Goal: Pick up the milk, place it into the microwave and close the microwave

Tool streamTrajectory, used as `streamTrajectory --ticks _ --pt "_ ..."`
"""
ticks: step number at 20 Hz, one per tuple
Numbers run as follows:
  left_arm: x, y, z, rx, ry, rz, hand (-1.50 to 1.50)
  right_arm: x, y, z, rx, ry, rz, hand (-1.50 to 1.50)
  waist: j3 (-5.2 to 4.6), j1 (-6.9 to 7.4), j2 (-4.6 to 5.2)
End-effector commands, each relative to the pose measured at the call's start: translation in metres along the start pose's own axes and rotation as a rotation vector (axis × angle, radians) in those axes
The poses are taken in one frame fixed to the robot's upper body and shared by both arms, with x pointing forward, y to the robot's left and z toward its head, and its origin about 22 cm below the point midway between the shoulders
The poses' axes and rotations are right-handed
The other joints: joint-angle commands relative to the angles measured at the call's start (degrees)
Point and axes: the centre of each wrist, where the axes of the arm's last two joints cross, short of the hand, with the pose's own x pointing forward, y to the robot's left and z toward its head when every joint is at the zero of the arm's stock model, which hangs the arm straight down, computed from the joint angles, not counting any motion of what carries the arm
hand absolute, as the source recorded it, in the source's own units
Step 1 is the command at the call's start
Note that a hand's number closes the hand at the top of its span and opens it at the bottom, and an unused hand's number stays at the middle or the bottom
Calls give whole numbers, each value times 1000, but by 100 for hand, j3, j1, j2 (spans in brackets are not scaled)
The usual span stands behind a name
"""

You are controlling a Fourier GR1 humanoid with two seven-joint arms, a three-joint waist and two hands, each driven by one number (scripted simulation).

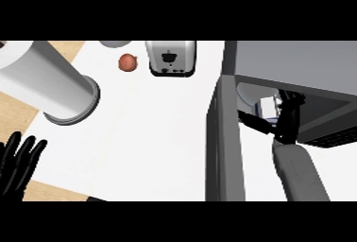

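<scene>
The milk carton [267, 106] was seen inside the open microwave [293, 66], clasped by the curled fingers of the right hand [287, 109]; the left hand [17, 163] was held open, fingers straight, at the lower left edge.

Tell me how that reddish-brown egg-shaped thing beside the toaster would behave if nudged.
The egg-shaped thing looks smooth and rounded, so it would probably roll or wobble rather than slide. It lies free on the white counter just left of the toaster, so a rightward nudge would likely stop there.
</scene>
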Motion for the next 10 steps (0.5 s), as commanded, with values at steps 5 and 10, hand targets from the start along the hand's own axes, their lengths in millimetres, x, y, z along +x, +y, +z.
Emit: streamTrajectory --ticks 5,10 --pt "-2 -9 -9 -16 -3 -8 -150 1 32 -79 112 304 -52 -150 -16 43 153" --pt "-10 -11 -9 -2 11 -17 -150 -6 32 -100 165 386 -43 -150 -6 -141 152"
